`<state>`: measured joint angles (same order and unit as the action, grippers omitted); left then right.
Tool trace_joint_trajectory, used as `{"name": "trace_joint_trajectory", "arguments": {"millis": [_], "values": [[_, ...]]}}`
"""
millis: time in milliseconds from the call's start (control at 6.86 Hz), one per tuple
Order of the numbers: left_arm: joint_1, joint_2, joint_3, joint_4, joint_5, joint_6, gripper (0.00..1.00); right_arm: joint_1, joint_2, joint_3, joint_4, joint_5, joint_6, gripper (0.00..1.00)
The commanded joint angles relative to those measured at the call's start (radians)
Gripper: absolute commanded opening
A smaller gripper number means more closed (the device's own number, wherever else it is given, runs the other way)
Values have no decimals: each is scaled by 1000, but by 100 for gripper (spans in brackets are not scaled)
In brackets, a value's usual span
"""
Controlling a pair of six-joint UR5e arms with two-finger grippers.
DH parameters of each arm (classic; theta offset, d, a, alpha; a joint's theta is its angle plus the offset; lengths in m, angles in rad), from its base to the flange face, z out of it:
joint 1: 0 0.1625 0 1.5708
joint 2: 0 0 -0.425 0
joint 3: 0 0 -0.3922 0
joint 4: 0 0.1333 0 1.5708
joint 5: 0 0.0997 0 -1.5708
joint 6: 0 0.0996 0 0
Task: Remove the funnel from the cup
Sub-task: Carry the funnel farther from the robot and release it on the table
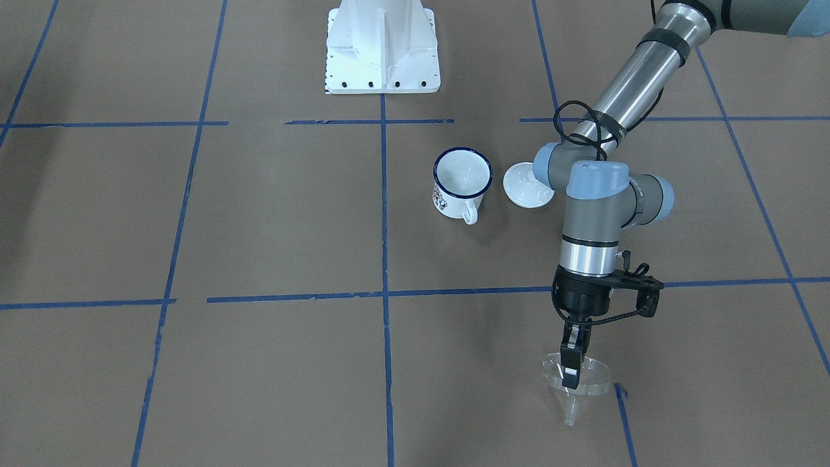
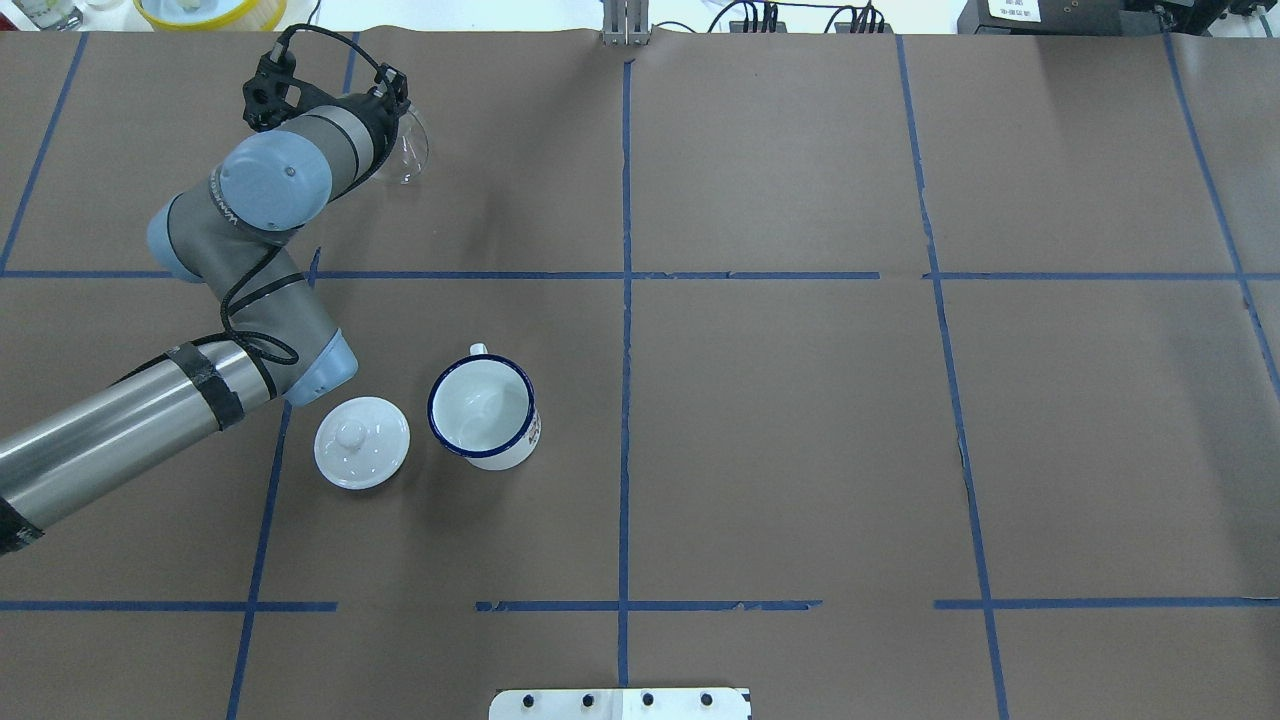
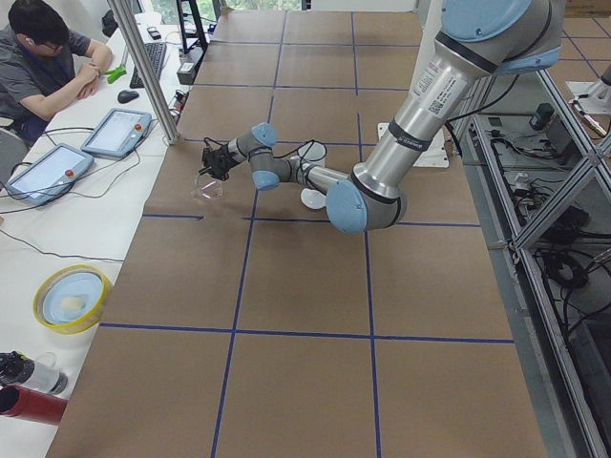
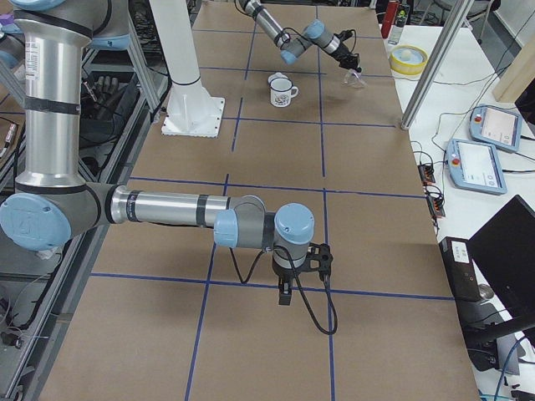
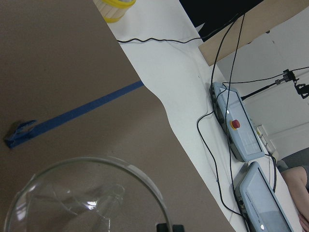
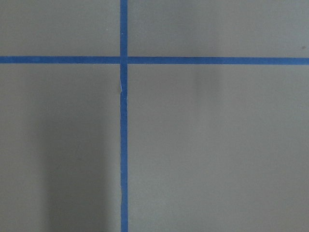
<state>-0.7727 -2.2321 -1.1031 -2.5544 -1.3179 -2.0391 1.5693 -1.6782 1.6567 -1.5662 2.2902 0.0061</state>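
Observation:
The clear plastic funnel [image 1: 579, 384] is out of the cup, tilted with its spout pointing down, low over the table's far edge. My left gripper [image 1: 570, 370] is shut on its rim. The funnel also shows in the overhead view [image 2: 411, 150] and fills the bottom of the left wrist view [image 5: 87, 198]. The white cup [image 1: 462, 183] with a dark blue rim stands upright and empty near the table's middle [image 2: 483, 410]. My right gripper [image 4: 284, 292] hangs low over the table near the front; I cannot tell whether it is open or shut.
A white round lid with a knob [image 2: 361, 442] lies beside the cup, under my left arm's elbow. The robot's white base [image 1: 382, 48] stands behind the cup. A yellow bowl [image 4: 407, 58], control tablets [image 4: 485, 163] and an operator [image 3: 43, 57] are beyond the table's edge.

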Motion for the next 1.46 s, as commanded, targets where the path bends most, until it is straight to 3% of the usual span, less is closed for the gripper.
{"name": "trace_joint_trajectory", "arguments": {"millis": [0, 146, 291, 437, 583, 874, 1020, 1311], "values": [[7, 2, -3, -1, 0, 5, 93, 0, 0, 0, 0, 0, 0, 100], [6, 3, -11, 0, 0, 28, 100, 0, 0, 0, 0, 0, 0, 100], [-3, 12, -85, 5, -12, 124, 100, 0, 0, 0, 0, 0, 0, 100], [-23, 56, -197, 34, -96, 205, 100, 0, 0, 0, 0, 0, 0, 100], [-54, 90, -319, 180, -229, 252, 100, 0, 0, 0, 0, 0, 0, 100], [-85, 124, -688, 678, -410, 466, 99, 0, 0, 0, 0, 0, 0, 100], [-86, 191, -827, 833, -482, 561, 99, 0, 0, 0, 0, 0, 0, 100], [-74, 398, -1024, 892, -582, 669, 99, 0, 0, 0, 0, 0, 0, 100]]}}
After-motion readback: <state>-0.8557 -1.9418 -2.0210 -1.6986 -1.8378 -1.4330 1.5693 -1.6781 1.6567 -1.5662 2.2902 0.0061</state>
